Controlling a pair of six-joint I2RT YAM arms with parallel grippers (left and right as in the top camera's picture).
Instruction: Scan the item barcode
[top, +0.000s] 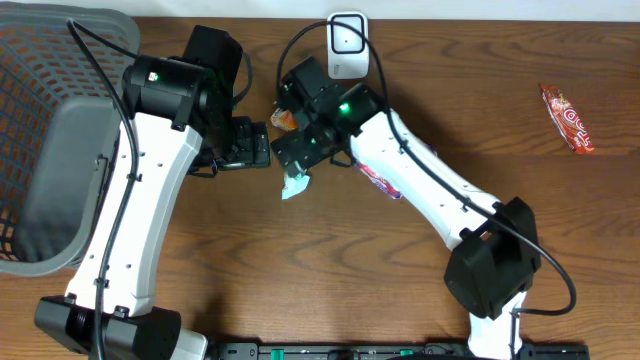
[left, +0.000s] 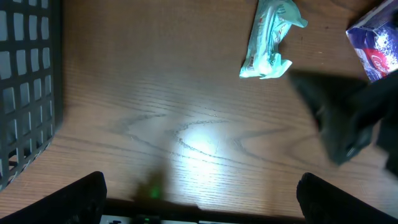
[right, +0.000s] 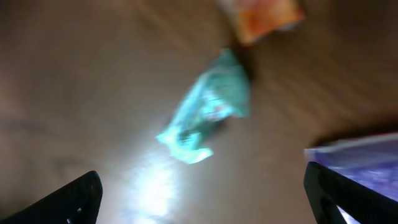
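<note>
The green packet lies flat on the counter, near both hands. The right hand hangs over it, wide apart (ready to grab it, I think). The left hand is wide apart too, empty.

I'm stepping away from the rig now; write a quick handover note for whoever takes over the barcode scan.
Left gripper: open, empty, over bare table.
Right gripper: open, empty, above the teal packet.
Scanner: far edge, centre.
Orange packet between the arms, red packet far right, basket left.
Done: nothing held yet.
Left: pick an item, show its barcode to the scanner.
</note>
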